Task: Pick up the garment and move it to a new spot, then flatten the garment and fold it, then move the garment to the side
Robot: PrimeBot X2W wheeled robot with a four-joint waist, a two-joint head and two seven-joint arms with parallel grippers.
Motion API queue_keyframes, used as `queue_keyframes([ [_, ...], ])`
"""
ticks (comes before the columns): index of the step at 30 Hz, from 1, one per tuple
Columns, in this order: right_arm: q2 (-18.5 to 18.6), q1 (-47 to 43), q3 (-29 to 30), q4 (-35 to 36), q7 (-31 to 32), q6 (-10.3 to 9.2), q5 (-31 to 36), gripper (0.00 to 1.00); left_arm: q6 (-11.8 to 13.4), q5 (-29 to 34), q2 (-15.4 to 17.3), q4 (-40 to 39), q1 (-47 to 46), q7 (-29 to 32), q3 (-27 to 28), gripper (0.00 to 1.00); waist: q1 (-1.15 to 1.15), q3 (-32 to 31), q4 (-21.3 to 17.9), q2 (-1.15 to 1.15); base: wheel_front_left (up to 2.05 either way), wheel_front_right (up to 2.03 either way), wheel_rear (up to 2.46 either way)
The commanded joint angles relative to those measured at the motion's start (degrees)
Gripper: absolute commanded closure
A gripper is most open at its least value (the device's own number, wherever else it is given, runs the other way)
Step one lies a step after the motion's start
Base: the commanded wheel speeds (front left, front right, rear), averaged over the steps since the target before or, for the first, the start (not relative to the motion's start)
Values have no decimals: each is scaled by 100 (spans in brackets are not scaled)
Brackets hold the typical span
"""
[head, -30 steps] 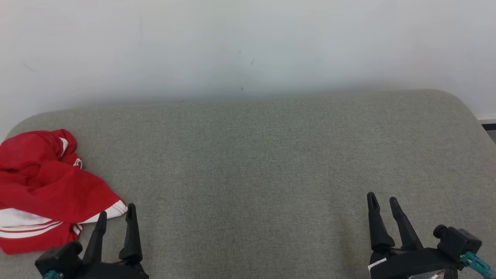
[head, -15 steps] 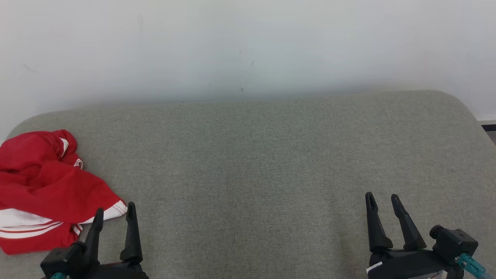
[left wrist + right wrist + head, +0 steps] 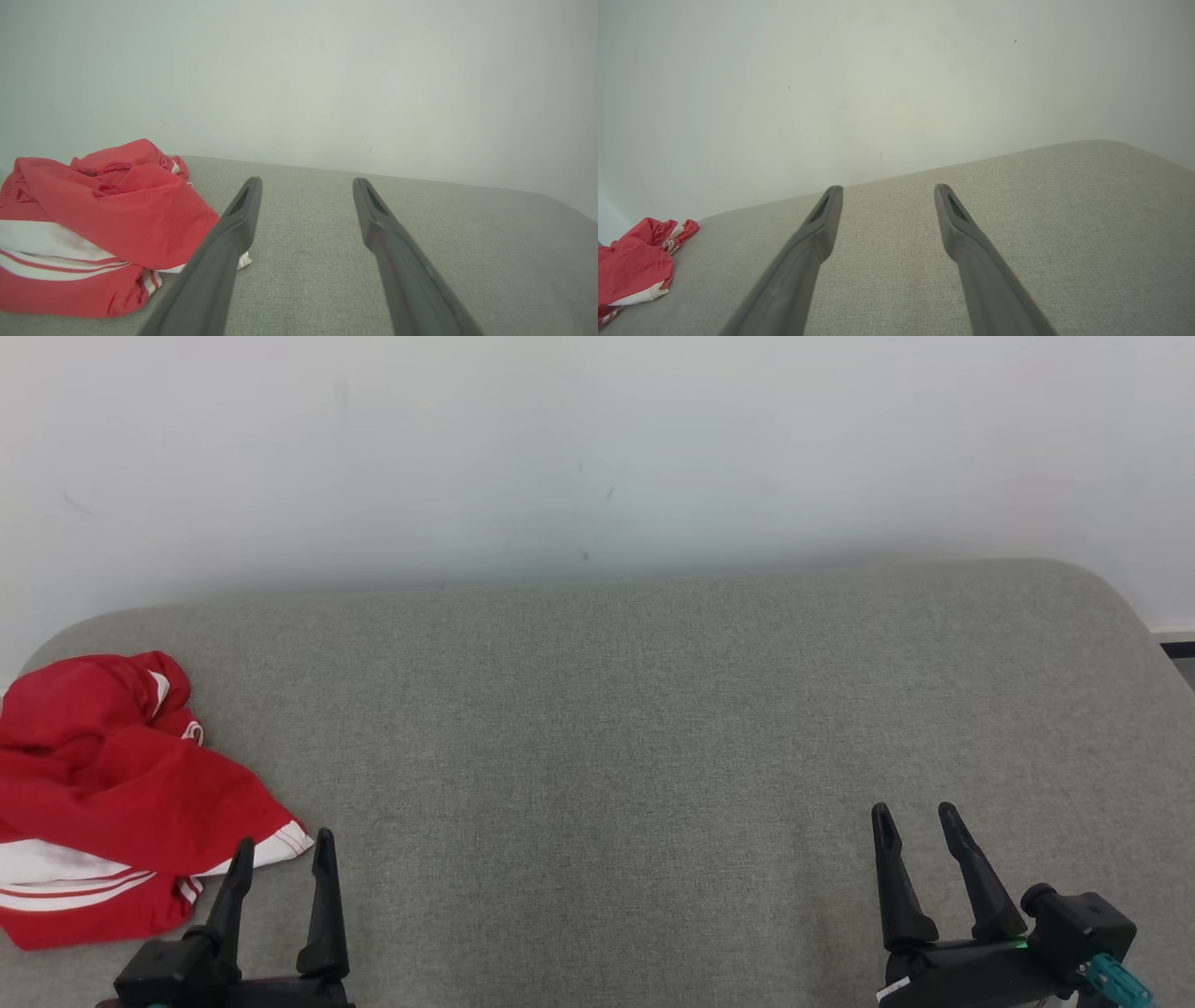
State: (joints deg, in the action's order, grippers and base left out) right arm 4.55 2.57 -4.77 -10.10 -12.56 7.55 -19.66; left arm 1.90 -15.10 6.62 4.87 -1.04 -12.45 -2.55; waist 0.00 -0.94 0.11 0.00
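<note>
The crumpled garment (image 3: 112, 803) lies left, beside the left gripper (image 3: 285, 840), jaws spread. The head view adds a teal plug (image 3: 1109, 978) on the right gripper (image 3: 913, 810), equally spread.

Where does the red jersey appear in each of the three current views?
Head view: garment crumpled at the left edge, by the left gripper.
Left wrist view: garment lower left.
Right wrist view: garment small, bottom-left corner.
Shared landmark: grey cushion meeting white wall.

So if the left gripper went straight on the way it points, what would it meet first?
Probably the white wall beyond the grey fabric-covered surface; the left gripper has bare fabric ahead. The red jersey lies to its left, white-trimmed corner close in, so a brush is possible; height is unclear.
</note>
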Motion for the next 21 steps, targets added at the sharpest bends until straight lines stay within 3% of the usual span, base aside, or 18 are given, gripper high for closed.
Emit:
queue_keyframes([
  [1,41,-27,-26,38,-58,-10,175,0,-91,114,16,-51,36,-70,21,0,0,-8,-2,0,0,0,0],
  [13,54,-97,-41,43,-184,-11,579,0,-456,321,27,26,128,-194,-29,0,0,-31,-23,0,0,0,0],
  [21,68,-108,-65,4,-258,-12,675,0,-486,480,60,136,84,-201,-99,0,0,-40,-19,0,0,0,0],
])
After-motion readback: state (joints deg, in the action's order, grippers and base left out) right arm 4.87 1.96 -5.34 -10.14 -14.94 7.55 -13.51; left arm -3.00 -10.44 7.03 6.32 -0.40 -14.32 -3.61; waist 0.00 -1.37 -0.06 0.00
